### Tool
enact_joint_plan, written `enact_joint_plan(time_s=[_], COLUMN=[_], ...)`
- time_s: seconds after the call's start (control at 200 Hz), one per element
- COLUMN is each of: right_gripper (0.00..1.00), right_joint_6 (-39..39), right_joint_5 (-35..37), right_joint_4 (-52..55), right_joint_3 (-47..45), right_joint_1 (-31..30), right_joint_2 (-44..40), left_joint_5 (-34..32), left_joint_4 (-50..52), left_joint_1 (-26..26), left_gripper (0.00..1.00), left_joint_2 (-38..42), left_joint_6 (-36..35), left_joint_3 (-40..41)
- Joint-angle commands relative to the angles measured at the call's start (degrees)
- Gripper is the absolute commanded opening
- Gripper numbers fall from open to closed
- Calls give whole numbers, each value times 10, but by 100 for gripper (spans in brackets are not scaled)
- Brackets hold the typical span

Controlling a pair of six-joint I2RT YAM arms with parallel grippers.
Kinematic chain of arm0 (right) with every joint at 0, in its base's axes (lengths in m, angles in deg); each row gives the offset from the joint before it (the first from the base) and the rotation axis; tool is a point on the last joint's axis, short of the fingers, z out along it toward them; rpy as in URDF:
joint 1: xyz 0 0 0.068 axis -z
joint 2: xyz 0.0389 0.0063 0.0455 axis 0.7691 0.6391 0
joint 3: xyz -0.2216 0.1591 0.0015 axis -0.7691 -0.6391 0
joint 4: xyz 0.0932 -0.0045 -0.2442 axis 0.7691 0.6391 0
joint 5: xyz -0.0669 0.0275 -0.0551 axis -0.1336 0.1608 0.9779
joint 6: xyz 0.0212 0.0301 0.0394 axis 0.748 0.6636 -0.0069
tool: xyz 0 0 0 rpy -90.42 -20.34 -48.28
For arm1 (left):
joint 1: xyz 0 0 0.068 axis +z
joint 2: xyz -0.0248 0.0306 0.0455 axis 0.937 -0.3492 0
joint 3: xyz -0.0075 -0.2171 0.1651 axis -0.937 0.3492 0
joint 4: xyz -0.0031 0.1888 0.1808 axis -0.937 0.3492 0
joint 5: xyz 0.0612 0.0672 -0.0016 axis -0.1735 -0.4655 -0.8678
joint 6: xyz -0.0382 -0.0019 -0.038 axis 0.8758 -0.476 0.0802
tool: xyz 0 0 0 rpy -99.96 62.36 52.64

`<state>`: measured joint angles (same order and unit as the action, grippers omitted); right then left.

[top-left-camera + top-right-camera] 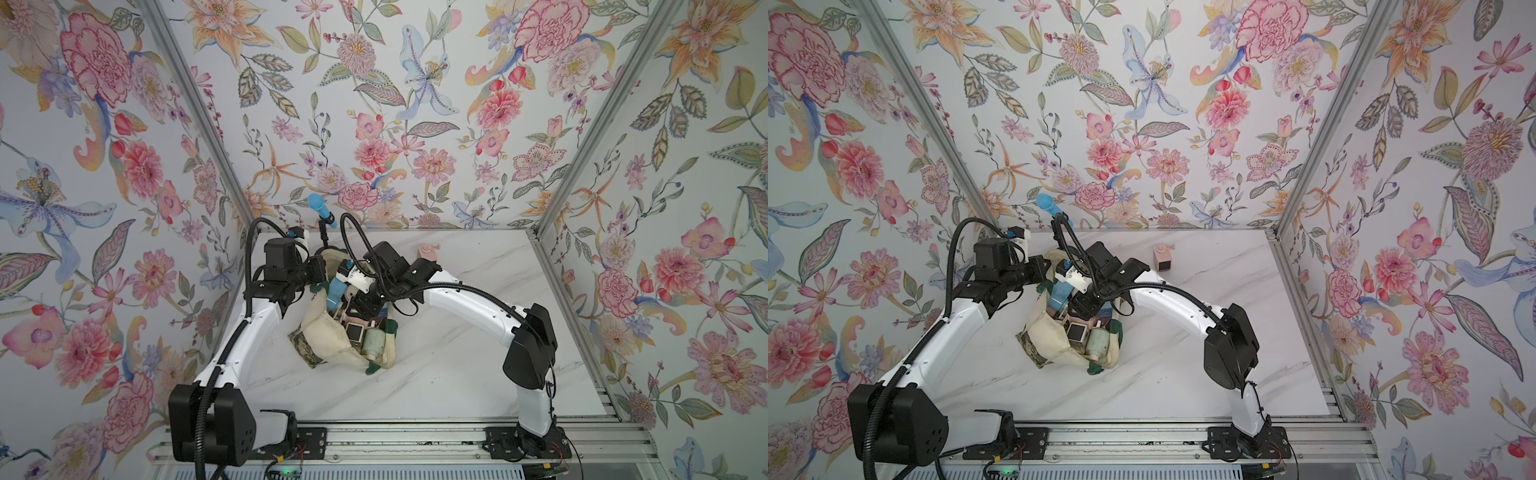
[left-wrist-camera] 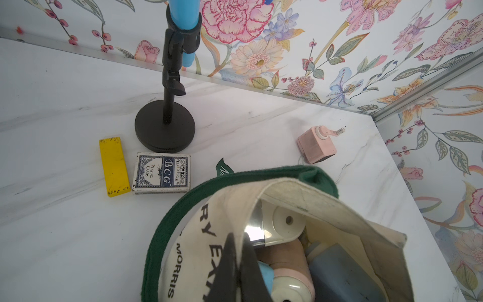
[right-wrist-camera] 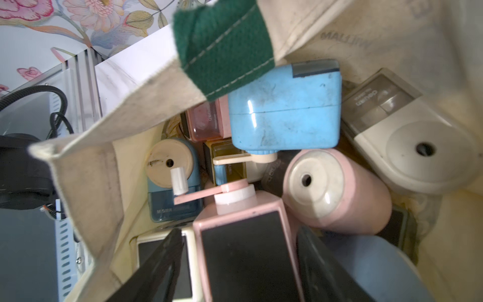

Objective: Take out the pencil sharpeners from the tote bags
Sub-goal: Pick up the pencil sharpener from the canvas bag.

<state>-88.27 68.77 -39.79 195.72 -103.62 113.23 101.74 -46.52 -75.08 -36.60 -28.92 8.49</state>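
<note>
Reaching into the tote bag [image 1: 320,332] is the step in hand, I judge. In both top views the bag slumps mid-table [image 1: 457,365] between the two arms, mouth gaping, with a dark-faced sharpener [image 1: 354,332] and a sage green sharpener [image 1: 371,343] showing at its near edge. One lone pink sharpener [image 1: 1162,257] stands on the table far right of the bag, so most of the job looks undone. Left wrist view: left gripper [image 2: 235,243] is pinched tight on the bag's lettered cream rim, holding the mouth up. A cream sharpener [image 2: 285,224] and others lie inside. Yellow bar [image 2: 113,167], card deck [image 2: 162,174] and black stand [image 2: 164,128] sit beyond the bag toward the far wall, not task items. Right wrist view: right gripper [image 3: 240,231] is inside the bag, jaws wide, straddling a pink boxy sharpener [image 3: 248,261], no squeeze visible. Packed close around it are a blue sharpener [image 3: 285,112], a round pink sharpener [image 3: 334,193] and a grey-cream sharpener [image 3: 407,136]. The next move calls for closing on the pink body, then lifting clear of the green strap [image 3: 222,47] and neighbouring cranks.
</note>
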Motion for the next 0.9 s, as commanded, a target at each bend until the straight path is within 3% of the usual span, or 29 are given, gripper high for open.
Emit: enact_joint_plan(time_s=[0.0,0.135,0.43,0.54,0.746,0.896], right_gripper=[67,69,69,63,43,36], right_joint_6=[14,7,7,-10,-26,-25], right_joint_5=[-62,-67,3,33,51,55], right_joint_4=[68,68,68,68,63,52], right_joint_3=[-25,-33,-25,-24,-17,-18], right_joint_1=[-15,-15,-23,-33,-49,-52], right_joint_2=[-2,-10,7,8,4,-11], left_joint_5=[4,4,4,3,3,1], left_joint_4=[-13,-12,-12,-11,-12,-11], left_joint_1=[3,3,3,3,4,4], left_gripper=[0,0,0,0,0,0], left_joint_2=[13,14,15,15,15,17], left_joint_6=[-5,-5,-5,-6,-5,-6], left_joint_3=[-1,-1,-1,-1,-1,-1])
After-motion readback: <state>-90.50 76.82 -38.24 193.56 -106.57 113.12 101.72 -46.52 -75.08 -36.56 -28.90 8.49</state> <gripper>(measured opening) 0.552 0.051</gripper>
